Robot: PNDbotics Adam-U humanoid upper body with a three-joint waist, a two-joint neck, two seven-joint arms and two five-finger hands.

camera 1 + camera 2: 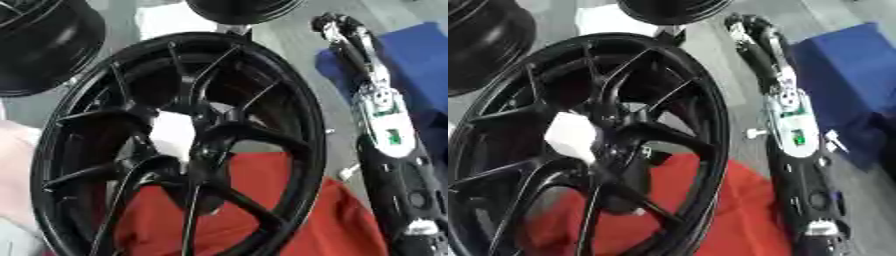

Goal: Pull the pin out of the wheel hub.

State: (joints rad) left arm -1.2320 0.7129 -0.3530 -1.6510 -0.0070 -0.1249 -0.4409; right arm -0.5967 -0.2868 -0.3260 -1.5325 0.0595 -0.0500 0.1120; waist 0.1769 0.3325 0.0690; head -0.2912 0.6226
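The right hand [337, 26], fingers unreadable, stretches past the wheel hub [188, 145], so the white pin [572, 136] lies back toward its left.

Looking down steeply from the head, very near the black wheel [179, 145], filling most of each frame. Sharing nearly everything: wheel, red cloth [280, 210] beneath it, right arm [794, 135] beside it. Sitting further left in the right eye view.
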